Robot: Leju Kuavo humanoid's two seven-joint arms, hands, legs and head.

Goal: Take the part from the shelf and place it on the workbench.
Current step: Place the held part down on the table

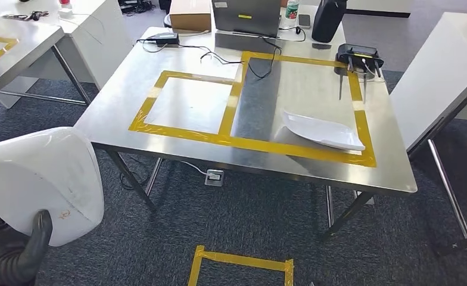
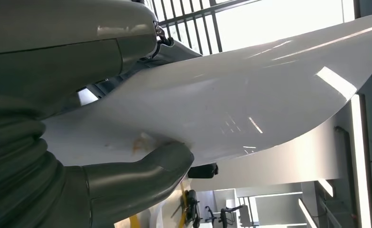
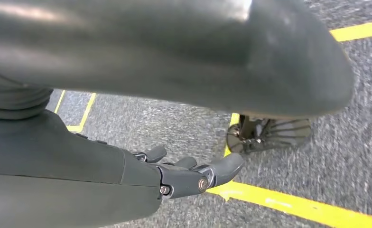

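Left hand: the left hand is low at the robot's left side and holds the white part. The head view shows one dark finger curled up over the part's lower edge.
Left wrist view: here the thick grey thumb presses on one face of the part, and the rest of the hand lies on the other face. The part is pinched between them. It is a big, thin, curved white shell with a small orange mark beside the thumb.
Where the part is: in the air in front of the robot, well apart from the worktop.
Right hand: the right hand hangs over grey carpet with yellow tape lines. Its fingers are bent a little and spread, and nothing is in them.
Worktop: shiny steel, with yellow tape frames stuck on it. A second white part lies flat inside the bigger frame, near its right side.
Far edge of the worktop: a brown box, a laptop, a black charger with wires and a black router.
Floor: another yellow tape square lies on the carpet in front of the worktop.
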